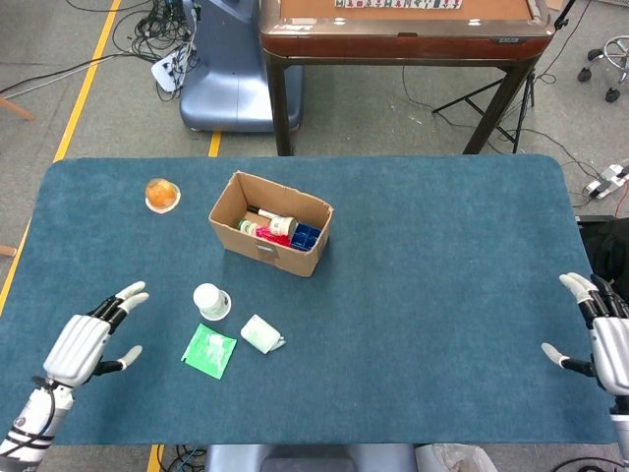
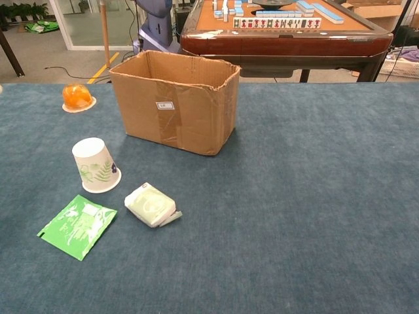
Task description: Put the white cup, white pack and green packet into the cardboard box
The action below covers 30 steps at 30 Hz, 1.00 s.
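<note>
1. Right now we see our left hand [image 1: 86, 342] over the near left part of the blue table [image 1: 423, 295], fingers spread and holding nothing, well apart from the task's things.
2. Our right hand [image 1: 601, 334] sits at the table's far right edge, fingers also apart and empty; only the head view shows either hand.
3. We find the white cup [image 2: 95, 165] standing upside down on the cloth, in front of the cardboard box [image 2: 175, 99] and to its left.
4. Just beside the cup, the white pack [image 2: 151, 205] lies on the table, a little nearer us and to the right.
5. Near both, the green packet [image 2: 78, 226] lies flat, closest to the table's front edge.
6. We can see from the head view that the box is open on top and already holds several items, too small to name.
7. An orange object [image 2: 77, 96] rests on a small disc left of the box.
</note>
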Available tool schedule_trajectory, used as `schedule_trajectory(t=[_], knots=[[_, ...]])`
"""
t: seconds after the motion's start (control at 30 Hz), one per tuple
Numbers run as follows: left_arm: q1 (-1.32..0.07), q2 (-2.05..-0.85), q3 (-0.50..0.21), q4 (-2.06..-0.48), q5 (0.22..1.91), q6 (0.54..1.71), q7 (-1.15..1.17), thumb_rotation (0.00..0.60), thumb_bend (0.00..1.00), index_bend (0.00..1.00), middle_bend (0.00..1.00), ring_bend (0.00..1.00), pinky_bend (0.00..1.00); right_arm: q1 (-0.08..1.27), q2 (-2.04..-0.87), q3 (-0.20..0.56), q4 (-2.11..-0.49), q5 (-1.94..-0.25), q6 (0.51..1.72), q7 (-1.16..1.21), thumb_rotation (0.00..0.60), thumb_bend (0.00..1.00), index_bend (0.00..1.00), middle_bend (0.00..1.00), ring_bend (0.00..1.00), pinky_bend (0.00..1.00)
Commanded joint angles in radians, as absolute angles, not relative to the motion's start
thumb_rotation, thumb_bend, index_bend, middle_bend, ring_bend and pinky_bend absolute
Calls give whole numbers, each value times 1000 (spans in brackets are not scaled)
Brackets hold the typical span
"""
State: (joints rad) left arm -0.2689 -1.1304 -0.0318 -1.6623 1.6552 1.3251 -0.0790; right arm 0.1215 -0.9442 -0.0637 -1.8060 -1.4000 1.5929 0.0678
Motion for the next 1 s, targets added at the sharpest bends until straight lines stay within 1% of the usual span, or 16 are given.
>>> schedule_trajectory(t=[0.03, 0.2, 0.37, 0.47, 0.57, 0.73, 0.9, 1.0], knots=[[-345, -1126, -48, -1695, 1662, 1237, -45, 600, 231, 99, 0, 113, 472, 96, -928, -48, -1796, -1420, 1619, 111, 600, 85, 132, 144, 36, 169], [-425, -1140, -75, -1722, 1618, 1125, 11, 600, 231, 96, 0, 111, 472, 78, -915, -29, -1780, -1417, 1612, 167, 600, 85, 132, 150, 36, 169], [-488, -1144, -111, -1769, 1523, 1027, 119, 600, 230, 46, 0, 100, 471, 65, -905, -13, -1773, -1419, 1607, 196, 600, 85, 140, 157, 36, 169], [-522, -1162, -126, -1779, 1457, 977, 188, 600, 224, 2, 0, 75, 443, 56, -898, -7, -1770, -1423, 1602, 215, 600, 85, 149, 160, 36, 169], [-549, -1182, -130, -1774, 1405, 944, 263, 600, 221, 1, 0, 61, 407, 47, -892, 0, -1767, -1428, 1602, 236, 600, 85, 149, 160, 36, 169], [-583, -1219, -122, -1755, 1318, 907, 379, 600, 221, 83, 0, 61, 353, 38, -884, 10, -1758, -1430, 1591, 264, 600, 86, 149, 160, 36, 169], [-622, -1256, -115, -1734, 1242, 888, 500, 600, 221, 109, 0, 38, 290, 35, -881, 16, -1755, -1443, 1576, 275, 600, 85, 150, 161, 36, 169], [-641, -1273, -116, -1729, 1197, 878, 534, 600, 221, 121, 0, 33, 284, 33, -879, 17, -1755, -1452, 1569, 278, 600, 85, 149, 161, 36, 170]])
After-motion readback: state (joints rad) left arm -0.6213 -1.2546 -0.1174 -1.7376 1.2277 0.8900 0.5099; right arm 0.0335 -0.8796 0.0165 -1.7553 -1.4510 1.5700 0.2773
